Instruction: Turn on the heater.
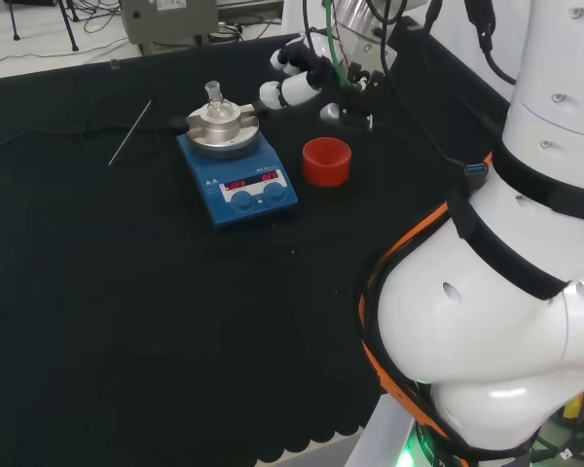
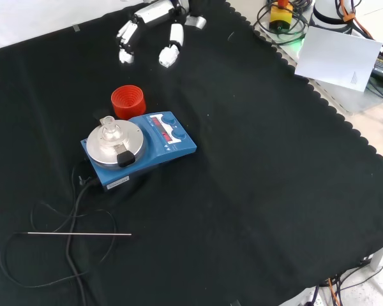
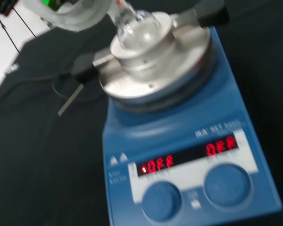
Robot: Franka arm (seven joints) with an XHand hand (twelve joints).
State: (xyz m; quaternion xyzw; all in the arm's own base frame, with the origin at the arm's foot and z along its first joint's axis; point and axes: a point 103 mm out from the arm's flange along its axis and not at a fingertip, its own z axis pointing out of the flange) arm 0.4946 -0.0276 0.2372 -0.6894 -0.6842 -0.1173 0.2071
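Note:
A blue heater [image 1: 238, 180] [image 2: 140, 148] [image 3: 188, 146] stands on the black cloth, with a round metal plate and a small clear glass flask [image 1: 215, 100] [image 2: 108, 131] [image 3: 134, 23] on top. Its front panel carries two red displays and two round blue knobs [image 3: 227, 182]. The hand [image 1: 297, 83] [image 2: 150, 29] hovers beyond the heater, apart from it, with its fingers fairly straight and nothing in them. In the front view the hand hangs above the red cup.
A red ribbed cup [image 1: 327, 161] [image 2: 127, 101] stands right beside the heater. A thin metal rod [image 1: 129, 132] [image 2: 76, 234] and a black cable [image 2: 76, 210] lie on the cloth past the heater. The arm's white links [image 1: 506, 272] stand at the head view's right.

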